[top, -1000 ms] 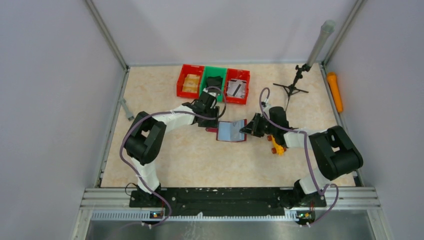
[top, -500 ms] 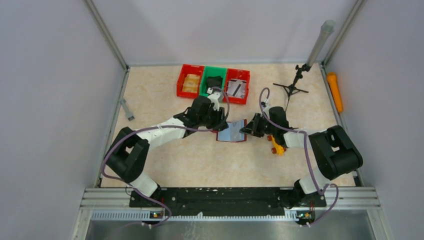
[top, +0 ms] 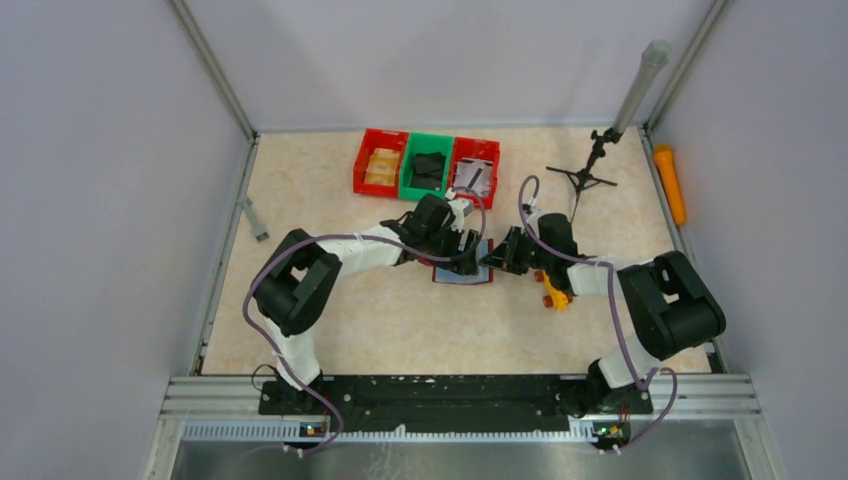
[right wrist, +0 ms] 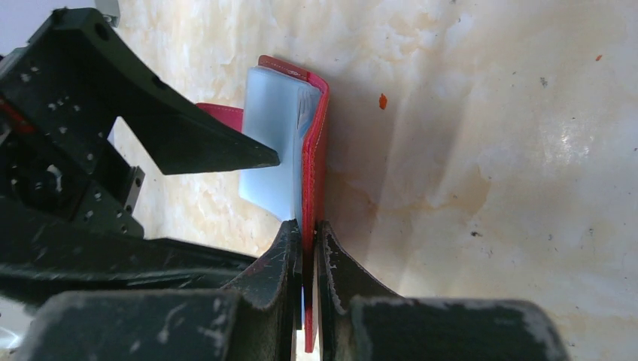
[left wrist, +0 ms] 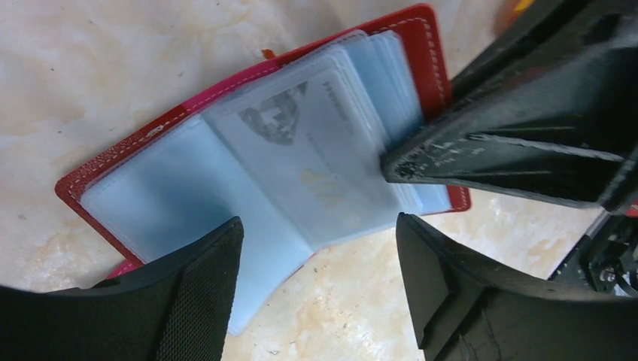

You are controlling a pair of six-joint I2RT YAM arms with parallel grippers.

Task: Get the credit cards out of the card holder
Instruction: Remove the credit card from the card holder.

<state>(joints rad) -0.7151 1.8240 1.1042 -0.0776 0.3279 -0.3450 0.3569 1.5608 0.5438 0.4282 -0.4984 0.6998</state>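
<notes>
The card holder (left wrist: pixel 256 150) is seen lying open near the middle of the table (top: pixel 380 320), on the near side of a row of three bins: a red bin (top: pixel 360 170), a green bin (top: pixel 425 193) and a second red bin (top: pixel 494 175). Its pale blue sleeves are fanned out, and a card is seen through the topmost one. The stitched red border is exposed along the left and far edges; at the left, the cover lies flat on the table.

The right gripper (right wrist: pixel 307 226) is closed tight on the right-hand edge of the cover, which is held raised on edge between the two fingers, with the sleeves standing just beside it.

The left gripper (left wrist: pixel 316 237) is held directly above the sleeves with its fingers (left wrist: pixel 203 293) spread wide; nothing is held between them. In the left wrist view the near edge of the sleeves is framed by the gap, and the right gripper's tip is seen at the sleeves' right edge, close to the left gripper's right finger.

Bare table is shown on the near side of the card holder, between the two arms. On the far side, the bins are near. A yellow toy (top: pixel 553 290) lies just beside the right arm, and a small stand (top: pixel 585 178) is set well apart towards the far right corner.
</notes>
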